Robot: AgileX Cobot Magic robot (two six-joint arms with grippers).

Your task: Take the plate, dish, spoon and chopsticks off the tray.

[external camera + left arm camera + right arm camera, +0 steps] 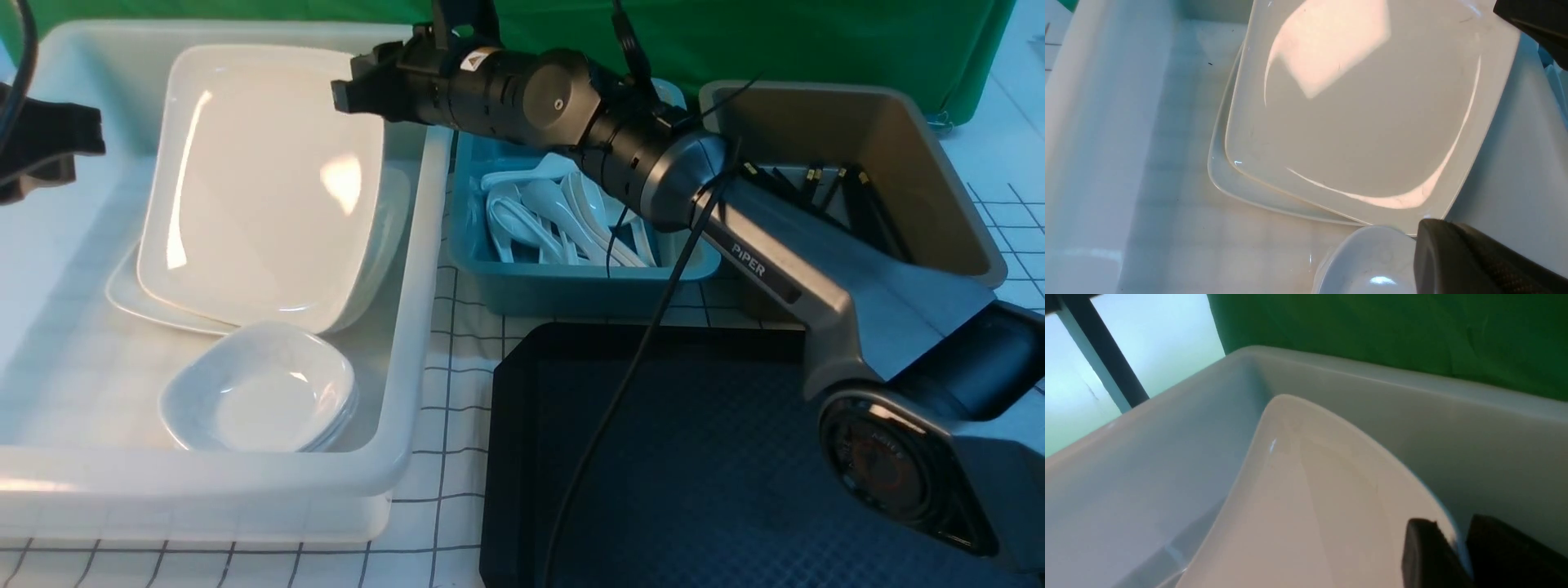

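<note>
The large white plate (261, 180) is tilted inside the white tub (73, 482), with its near edge resting on a second large plate (122, 294). My right gripper (347, 94) is slightly open around the tilted plate's far right rim; in the right wrist view the rim (1310, 506) runs between the two fingers of the gripper (1451, 535). My left gripper (41, 147) hovers open over the tub's left side, and in the left wrist view its jaws stand wide apart above the plate. The black tray (694, 457) shows nothing on it where visible.
Stacked small white dishes (261, 392) sit at the tub's near end and show in the left wrist view (1367, 261). A blue tub holds white spoons (563, 220). A brown tub holds black chopsticks (857, 196). My right arm stretches across both tubs.
</note>
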